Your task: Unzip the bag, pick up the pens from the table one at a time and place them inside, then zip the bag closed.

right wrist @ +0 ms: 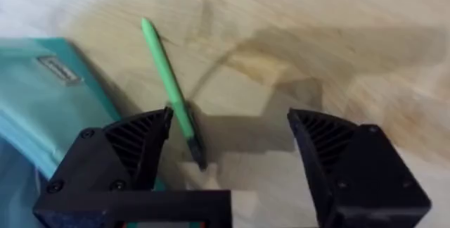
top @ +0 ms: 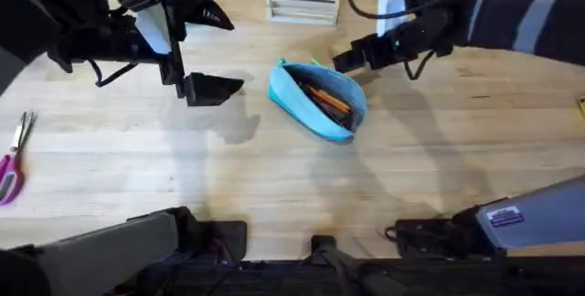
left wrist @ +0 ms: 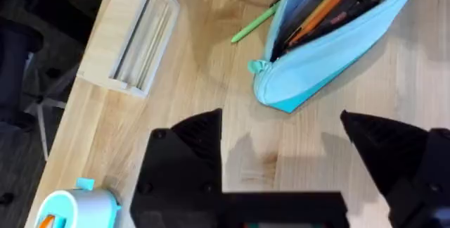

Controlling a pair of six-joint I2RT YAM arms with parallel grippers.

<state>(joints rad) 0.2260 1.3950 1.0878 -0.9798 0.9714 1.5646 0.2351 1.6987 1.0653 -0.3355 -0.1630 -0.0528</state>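
The light blue bag [top: 315, 102] lies unzipped mid-table, with orange and dark items showing inside [left wrist: 330, 38]. A green pen [right wrist: 169, 87] rests on the table just behind the bag [right wrist: 49, 101], its dark tip toward my right gripper [right wrist: 232, 143]. That gripper is open and low over the table, and the pen lies close to one finger [right wrist: 133, 150]. In the overhead view the right gripper [top: 352, 58] sits at the bag's far right side. My left gripper [top: 219, 54] hangs open and empty to the left of the bag. Its wrist view shows the green pen [left wrist: 254, 24] to the left of the bag.
A pale wooden block [top: 303, 8] stands at the back centre, also in the left wrist view [left wrist: 133, 38]. A teal toy toaster [left wrist: 77, 207] is at the back left. Pink-handled scissors [top: 11, 163] lie at the left edge.
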